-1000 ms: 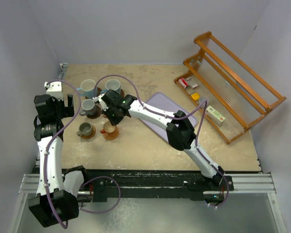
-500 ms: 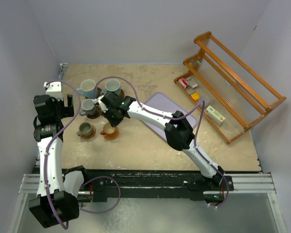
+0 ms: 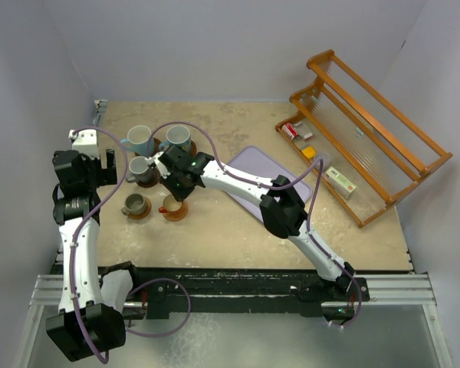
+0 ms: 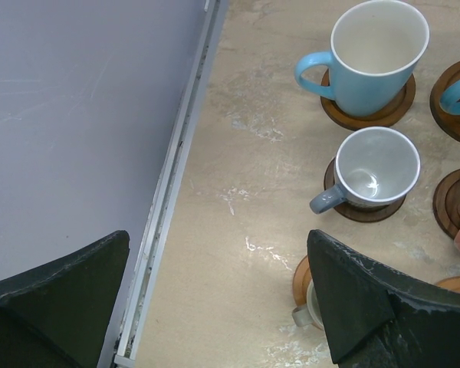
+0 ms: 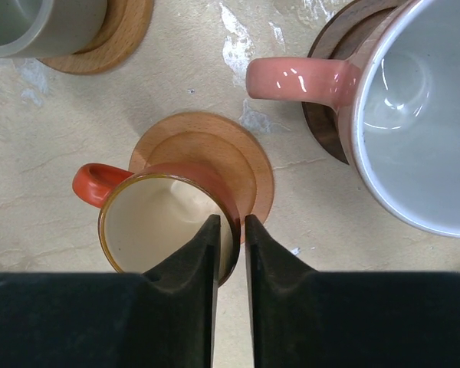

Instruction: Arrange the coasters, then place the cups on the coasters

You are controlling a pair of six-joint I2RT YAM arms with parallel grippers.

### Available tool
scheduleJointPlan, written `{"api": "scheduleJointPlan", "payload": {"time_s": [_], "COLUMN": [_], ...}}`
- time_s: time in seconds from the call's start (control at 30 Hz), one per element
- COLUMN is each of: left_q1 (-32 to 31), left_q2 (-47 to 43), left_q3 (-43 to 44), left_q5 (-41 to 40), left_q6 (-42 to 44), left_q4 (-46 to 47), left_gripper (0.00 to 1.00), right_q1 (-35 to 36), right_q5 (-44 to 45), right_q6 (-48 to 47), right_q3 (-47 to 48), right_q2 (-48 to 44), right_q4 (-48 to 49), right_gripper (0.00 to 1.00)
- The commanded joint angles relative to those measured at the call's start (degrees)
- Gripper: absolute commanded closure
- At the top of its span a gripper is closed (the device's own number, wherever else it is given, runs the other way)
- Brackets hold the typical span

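A small orange cup stands on a light brown coaster. My right gripper straddles its rim, one finger inside and one outside, jaws narrowly open with a slight gap to the wall. A pink cup sits on a dark coaster beside it. A grey-olive cup stands on its coaster. Two light blue cups and a grey-blue cup rest on coasters behind. My left gripper hangs wide open near the left wall, holding nothing.
A lavender tray lies right of the cups, under the right arm. An orange wooden rack with small boxes leans at the far right. A metal rail and the purple wall bound the left side.
The right gripper has held its place over the orange cup. The left arm has not moved.
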Motion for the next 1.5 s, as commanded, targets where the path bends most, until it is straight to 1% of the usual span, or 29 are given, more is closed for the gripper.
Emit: {"api": "scheduleJointPlan", "payload": {"time_s": [0.0, 0.17, 0.23, 0.33, 0.43, 0.57, 0.8, 0.93, 0.97, 1.07, 1.3, 1.43, 1.47], "left_q1": [0.4, 0.5, 0.5, 0.4, 0.5, 0.5, 0.4, 0.5, 0.4, 0.4, 0.4, 0.4, 0.4], "left_q2": [-1.1, -1.3, -1.5, -1.6, -1.3, -0.8, -1.6, -2.4, -2.7, -3.3, -5.4, -5.7, -5.6], "left_q3": [-0.5, -0.4, -0.5, -0.6, -0.6, 0.2, 0.4, 0.5, 0.6, 0.3, -1.1, -1.3, -1.4], "left_q5": [0.8, 1.5, 1.8, 2.4, 3.7, 6.0, 13.1, 18.7, 20.0, 22.4, 21.9, 21.4, 22.6], "left_q6": [-0.4, -0.4, -0.3, 0.2, 0.8, 1.1, 2.4, 3.3, 3.3, 3.5, -0.3, -2.6, -2.6], "left_q4": [2.8, 2.6, 2.6, 3.0, 3.2, 3.0, 4.9, 6.7, 7.2, 8.8, 13.5, 14.1, 14.3], "left_gripper": [0.05, 0.05, 0.05, 0.05, 0.04, 0.00, 0.06, 0.07, 0.07, 0.07, 0.07, 0.07, 0.06], "right_q1": [0.3, 0.3, 0.3, 0.2, 0.0, -0.6, -3.6, -7.0, -7.9, -11.1, -18.8, -22.6, -23.2], "right_q5": [0.5, -1.0, -1.1, -1.2, -1.0, 0.1, 3.8, 4.8, 5.1, 7.0, 12.7, 16.8, 18.2], "right_q6": [-0.7, -1.1, -1.7, -2.8, -4.0, -6.2, -11.5, -13.1, -13.7, -15.4, -16.5, -16.1, -16.0], "right_q3": [2.2, 2.3, 2.0, 0.8, -0.5, -3.3, -10.9, -16.6, -18.6, -25.2, -42.7, -52.0, -54.5], "right_q2": [-3.2, -4.9, -6.0, -8.7, -11.4, -17.0, -27.8, -34.9, -36.6, -42.3, -57.5, -67.0, -68.9], "right_q4": [-0.5, -0.8, -0.8, -0.5, -0.3, -0.6, -1.2, -1.1, -0.6, 1.6, 8.3, 12.4, 13.3], "right_gripper": [0.76, 0.65, 0.59, 0.44, 0.35, 0.28, 0.10, 0.02, 0.01, 0.00, 0.00, 0.00, 0.00]}}
